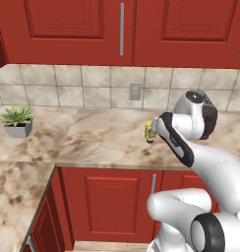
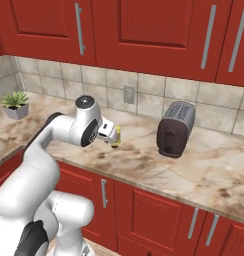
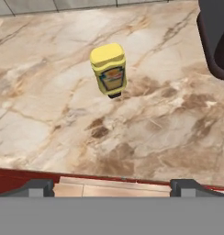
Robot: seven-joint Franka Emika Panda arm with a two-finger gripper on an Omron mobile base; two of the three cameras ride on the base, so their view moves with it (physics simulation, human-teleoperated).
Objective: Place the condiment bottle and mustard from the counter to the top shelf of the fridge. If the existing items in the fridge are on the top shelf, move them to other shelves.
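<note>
From the hand view I see the mustard (image 3: 109, 69) in the upper middle of the frame, a squat yellow container standing on the marbled bench (image 3: 54, 124) with nothing touching it. The two dark fingertips (image 3: 39, 187) sit at the bottom corners of that frame, far apart, so the jaws stand wide open and hold nothing. A dark rounded toaster (image 3: 217, 36) cuts into the upper right corner, apart from the mustard.

In the left base view the mustard (image 1: 150, 131) shows at the centre right, mostly in view beside the arm's wrist, well back from the bench's front edge. A small potted plant (image 1: 17, 121) sits at the left of the frame, well apart from it, and a wall socket (image 1: 135, 91) is set in the tiles above.

In the right base view the gripper (image 2: 114, 136) is at the centre left, just beside the mustard (image 2: 115, 144), whose yellow body shows to the right of the hand. The toaster (image 2: 176, 129) stands on the bench to the right of centre, near but not touching it. The plant (image 2: 15, 105) is at the far left.
</note>
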